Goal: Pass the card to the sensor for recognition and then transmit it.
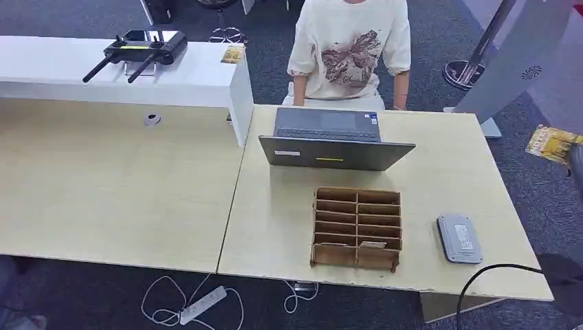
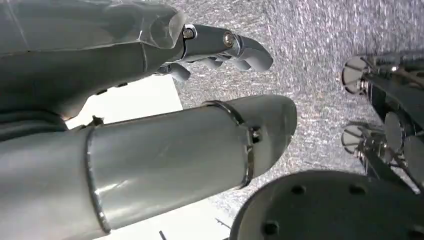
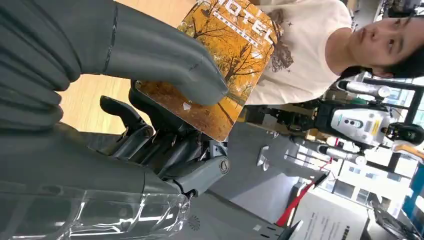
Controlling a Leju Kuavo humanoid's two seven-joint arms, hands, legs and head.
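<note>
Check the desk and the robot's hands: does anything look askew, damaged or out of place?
Nothing stands out. The brown cardboard slot organiser and grey flat sensor lie square on the wooden desk; the right hand holds the orange hotel card intact.

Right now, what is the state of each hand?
Left hand: holds nothing, fingers apart.
Right hand: pinches the orange card between thumb and fingers.

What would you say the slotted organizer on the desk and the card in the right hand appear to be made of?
The slotted organizer looks like brown corrugated cardboard or thin fibreboard: matte, raw-edged strips slotted into a grid. The card, pinched in the right hand, seems to be glossy plastic or laminated card: it has a stiff flat edge and a printed autumn photo with a slight sheen. Neither material is certain.
</note>
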